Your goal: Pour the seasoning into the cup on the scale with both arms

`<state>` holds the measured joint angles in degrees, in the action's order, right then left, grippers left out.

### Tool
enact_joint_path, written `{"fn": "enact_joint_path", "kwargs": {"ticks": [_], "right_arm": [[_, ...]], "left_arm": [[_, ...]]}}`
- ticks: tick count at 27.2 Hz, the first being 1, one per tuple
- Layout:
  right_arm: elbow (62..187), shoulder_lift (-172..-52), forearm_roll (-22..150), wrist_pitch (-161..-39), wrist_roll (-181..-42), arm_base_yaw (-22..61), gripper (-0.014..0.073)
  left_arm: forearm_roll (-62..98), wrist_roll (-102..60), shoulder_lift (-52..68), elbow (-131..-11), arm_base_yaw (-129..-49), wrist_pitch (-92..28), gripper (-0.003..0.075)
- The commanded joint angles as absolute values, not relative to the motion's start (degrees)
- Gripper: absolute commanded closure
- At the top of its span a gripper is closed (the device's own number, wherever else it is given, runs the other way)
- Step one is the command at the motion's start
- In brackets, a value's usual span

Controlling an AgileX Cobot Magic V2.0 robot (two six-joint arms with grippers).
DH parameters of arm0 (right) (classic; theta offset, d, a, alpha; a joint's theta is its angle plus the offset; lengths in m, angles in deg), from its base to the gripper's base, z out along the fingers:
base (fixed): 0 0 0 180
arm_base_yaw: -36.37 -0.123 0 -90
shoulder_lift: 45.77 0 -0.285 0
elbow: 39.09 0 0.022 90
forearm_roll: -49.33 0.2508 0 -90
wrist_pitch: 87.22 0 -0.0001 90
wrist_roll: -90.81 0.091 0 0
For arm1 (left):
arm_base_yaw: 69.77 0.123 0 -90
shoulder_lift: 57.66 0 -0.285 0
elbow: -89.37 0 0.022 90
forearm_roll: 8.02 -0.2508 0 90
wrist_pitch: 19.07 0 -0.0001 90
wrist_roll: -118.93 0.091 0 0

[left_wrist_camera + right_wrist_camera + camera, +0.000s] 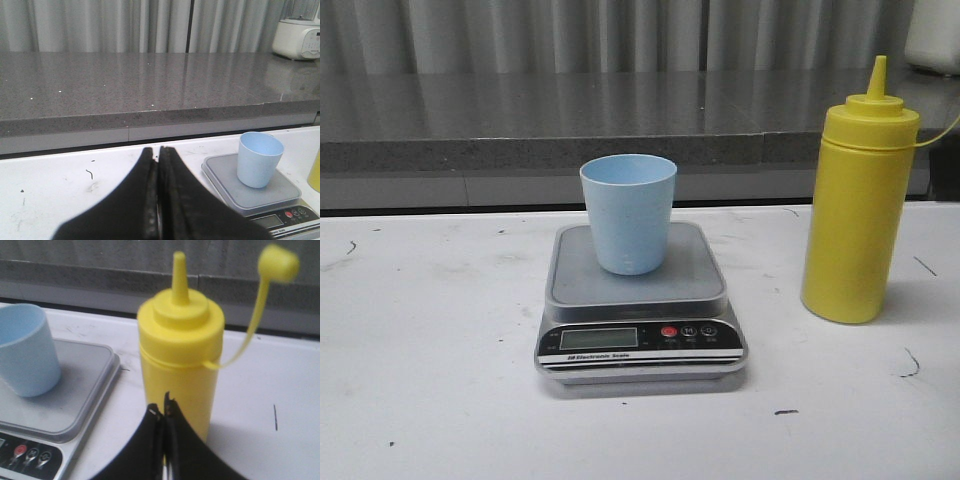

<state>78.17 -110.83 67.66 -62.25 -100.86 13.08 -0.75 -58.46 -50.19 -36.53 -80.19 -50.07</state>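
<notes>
On the white table (430,330) before you, the pale blue cup (628,212) stands upright and open-mouthed on the steel platform of the scale (640,300), set toward the platform's back half. You can read "Electronic Scale" in white on the black strip along the scale's front edge; above it sit the LCD display (599,338), whose digits are too faint to make out, and a red button (669,332) with two smaller dark buttons beside it, their markings too small to read. To the right of the scale, apart from it, the yellow seasoning bottle (856,205) stands upright on the table, its pointed nozzle bare and its small tethered cap (278,263) dangling off to one side on a thin yellow strap; no label shows on the bottle. Your left gripper (158,200) hovers high over the table, to the left of the scale, jaws pressed together on nothing. Your right gripper (164,440) sits just in front of the bottle's body, its jaws likewise pressed together and empty. Behind the table runs a grey speckled counter (520,120) backed by pale curtains (570,35), with a white appliance (298,39) at its far right; any writing on it cannot be read.
</notes>
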Motion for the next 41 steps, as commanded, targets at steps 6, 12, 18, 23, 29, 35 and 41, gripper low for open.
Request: {"fn": "enact_joint_path", "kwargs": {"ticks": [6,12,18,23,29,35,41], "right_arm": [[85.0,-90.5,68.8,-76.8,-107.1,13.2,0.0655],[85.0,-77.4,68.8,-89.2,-107.1,13.2,0.0655],[85.0,-74.4,68.8,-91.3,-107.1,13.2,0.0655],[85.0,-74.4,68.8,-91.3,-107.1,13.2,0.0655],[85.0,-74.4,68.8,-91.3,-107.1,13.2,0.0655],[85.0,-74.4,68.8,-91.3,-107.1,13.2,0.0655],[85.0,-74.4,68.8,-91.3,-107.1,13.2,0.0655]], "left_arm": [[0.1,-58.9,-49.9,-37.9,-80.0,-45.3,0.0740],[0.1,-58.9,-49.9,-37.9,-80.0,-45.3,0.0740],[0.1,-58.9,-49.9,-37.9,-80.0,-45.3,0.0740],[0.1,-58.9,-49.9,-37.9,-80.0,-45.3,0.0740],[0.1,-58.9,-49.9,-37.9,-80.0,-45.1,0.0740],[0.1,-58.9,-49.9,-37.9,-80.0,-44.7,0.0740],[0.1,-58.9,-49.9,-37.9,-80.0,-44.5,0.0740]]}}
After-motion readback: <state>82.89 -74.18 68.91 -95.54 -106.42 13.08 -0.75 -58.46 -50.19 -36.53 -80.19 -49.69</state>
